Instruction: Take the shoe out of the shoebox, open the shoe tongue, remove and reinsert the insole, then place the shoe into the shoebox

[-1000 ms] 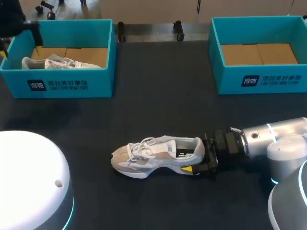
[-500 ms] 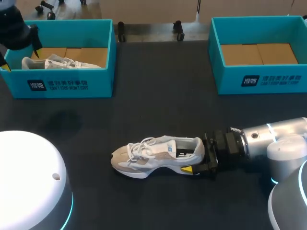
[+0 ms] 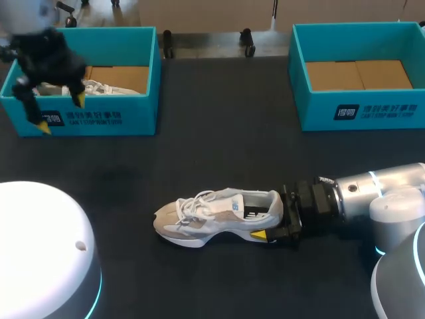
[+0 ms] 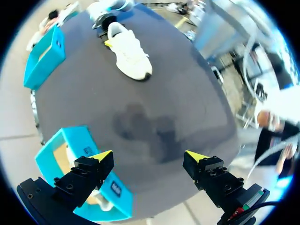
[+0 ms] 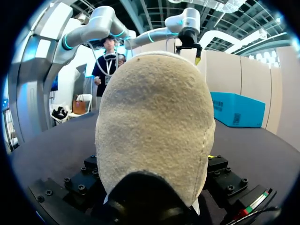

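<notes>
Fingers of the right gripper [image 3: 272, 214] are clamped on the heel of the shoe [image 3: 216, 216] from two sides, one yellow tip showing low beside the sole, with the right arm coming in low over the near right part of the table [image 3: 219, 133]. That shoe stands on its sole near the table's middle, toe toward my left side, with bare dark surface all around it: a wide strip toward the near edge, open room to its left, and a broad stretch beyond it up to the boxes. It is white and beige with white laces, a thick white sole and a dark print on the insole inside the opening; in the right wrist view its heel is rough beige cloth filling the space between the fingers. Farther off, the left gripper [image 3: 62, 113] hangs over the front wall of the left box [image 3: 99, 116], its fingers spread wide with nothing between them. This teal box sits at the far left edge with a second shoe [image 3: 93, 86] inside. Well apart from it, at the far right edge, the right box [image 3: 362, 109] shows only its brown cardboard floor.
</notes>
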Tool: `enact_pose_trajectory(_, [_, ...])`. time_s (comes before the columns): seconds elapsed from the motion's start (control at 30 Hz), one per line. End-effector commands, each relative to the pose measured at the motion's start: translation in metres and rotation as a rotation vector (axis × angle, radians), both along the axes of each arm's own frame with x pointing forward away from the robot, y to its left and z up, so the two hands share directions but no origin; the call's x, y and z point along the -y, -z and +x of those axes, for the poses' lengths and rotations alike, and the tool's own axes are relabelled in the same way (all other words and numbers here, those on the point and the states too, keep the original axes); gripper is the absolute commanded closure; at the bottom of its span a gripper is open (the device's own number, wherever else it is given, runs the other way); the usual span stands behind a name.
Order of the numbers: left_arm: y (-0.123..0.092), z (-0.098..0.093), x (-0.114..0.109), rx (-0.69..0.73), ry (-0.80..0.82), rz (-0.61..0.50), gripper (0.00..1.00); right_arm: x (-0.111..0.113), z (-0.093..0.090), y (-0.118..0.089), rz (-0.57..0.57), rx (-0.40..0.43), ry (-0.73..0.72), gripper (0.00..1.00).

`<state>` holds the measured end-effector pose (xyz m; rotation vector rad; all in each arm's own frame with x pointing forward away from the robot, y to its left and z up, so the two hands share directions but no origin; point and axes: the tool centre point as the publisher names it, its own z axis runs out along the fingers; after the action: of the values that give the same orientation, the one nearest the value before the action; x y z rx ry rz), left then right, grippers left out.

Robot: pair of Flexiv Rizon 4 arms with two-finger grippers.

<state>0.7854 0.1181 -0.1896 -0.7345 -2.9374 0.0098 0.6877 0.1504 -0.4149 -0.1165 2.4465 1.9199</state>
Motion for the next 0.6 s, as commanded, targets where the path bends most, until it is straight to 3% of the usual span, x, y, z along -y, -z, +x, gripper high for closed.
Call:
enact_pose_trajectory(0.03, [0.0065, -0.0116, 0.0302, 0.029, -0.535, 0.316, 0.0, -0.0015, -0.001, -0.0013, -0.004, 0.0, 0.001, 1.0])
enact_pose_trajectory(0.53, [0.0065, -0.0116, 0.0302, 0.029, -0.535, 0.316, 0.0, -0.0015, -0.001, -0.0013, -0.004, 0.0, 0.001, 1.0])
enact_pose_trajectory(0.6, [0.0064, -0.0202, 0.037, 0.005, -0.623, 0.287, 0.0, -0.0015, -0.001, -0.0013, -0.004, 0.0, 0.001, 1.0])
